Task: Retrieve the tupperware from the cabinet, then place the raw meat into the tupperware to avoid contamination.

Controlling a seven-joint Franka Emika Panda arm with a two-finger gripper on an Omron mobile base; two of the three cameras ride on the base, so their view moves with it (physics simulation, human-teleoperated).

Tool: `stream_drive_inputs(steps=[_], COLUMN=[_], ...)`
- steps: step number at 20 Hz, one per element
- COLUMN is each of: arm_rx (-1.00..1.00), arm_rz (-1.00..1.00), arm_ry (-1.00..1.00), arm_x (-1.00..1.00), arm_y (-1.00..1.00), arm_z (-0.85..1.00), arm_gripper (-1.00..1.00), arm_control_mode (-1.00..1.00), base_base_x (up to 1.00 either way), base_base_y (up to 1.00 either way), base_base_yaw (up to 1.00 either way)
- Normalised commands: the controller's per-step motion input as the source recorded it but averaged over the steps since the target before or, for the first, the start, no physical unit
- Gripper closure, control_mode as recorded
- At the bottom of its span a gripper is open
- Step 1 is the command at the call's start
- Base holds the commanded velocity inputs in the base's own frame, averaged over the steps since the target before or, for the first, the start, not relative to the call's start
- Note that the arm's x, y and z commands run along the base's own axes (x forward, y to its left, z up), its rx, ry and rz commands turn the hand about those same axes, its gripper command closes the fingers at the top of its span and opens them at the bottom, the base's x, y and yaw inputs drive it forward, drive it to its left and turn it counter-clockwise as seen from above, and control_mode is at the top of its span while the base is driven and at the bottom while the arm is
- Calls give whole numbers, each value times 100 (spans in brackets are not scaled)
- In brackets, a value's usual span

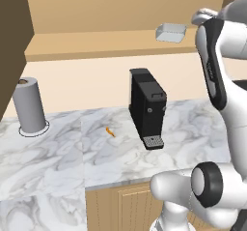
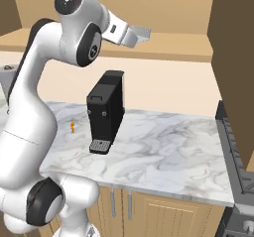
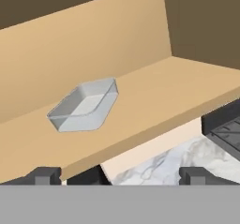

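The tupperware (image 3: 84, 107), a shallow translucent grey container, sits empty on the open cabinet's tan shelf (image 3: 154, 101), close to the back wall. It also shows in the left base view as the tupperware (image 1: 170, 32), at the right of the shelf (image 1: 96, 44). My gripper (image 3: 119, 175) is open with nothing between its fingers. It is raised to shelf height and hovers just outside the shelf's front edge, pointing at the container. The raw meat (image 1: 110, 132), a tiny orange sliver, lies on the marble counter left of the coffee machine, and appears again as the raw meat (image 2: 73, 127).
A black coffee machine (image 1: 147, 108) stands mid-counter under the shelf. A grey paper-towel roll (image 1: 29, 104) stands at the counter's left. A dark stove (image 2: 235, 151) borders the counter on the right. A dark cabinet side (image 1: 12, 41) closes the shelf's left end.
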Motion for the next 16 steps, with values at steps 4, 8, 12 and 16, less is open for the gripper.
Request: stream_drive_inputs(steps=[4, 8, 12, 16], arm_rx=[0, 0, 0, 0], arm_rz=[2, 3, 2, 0], arm_ry=[4, 3, 1, 0], arm_x=[33, 34, 40, 47], arm_y=[0, 0, -1, -2], arm_z=[-15, -19, -2, 0], arm_gripper=[-100, -100, -100, -100], arm_control_mode=[-100, -100, -100, -100], base_base_x=[0, 0, 0, 0], base_base_y=[0, 0, 0, 0], base_base_yaw=[0, 0, 0, 0])
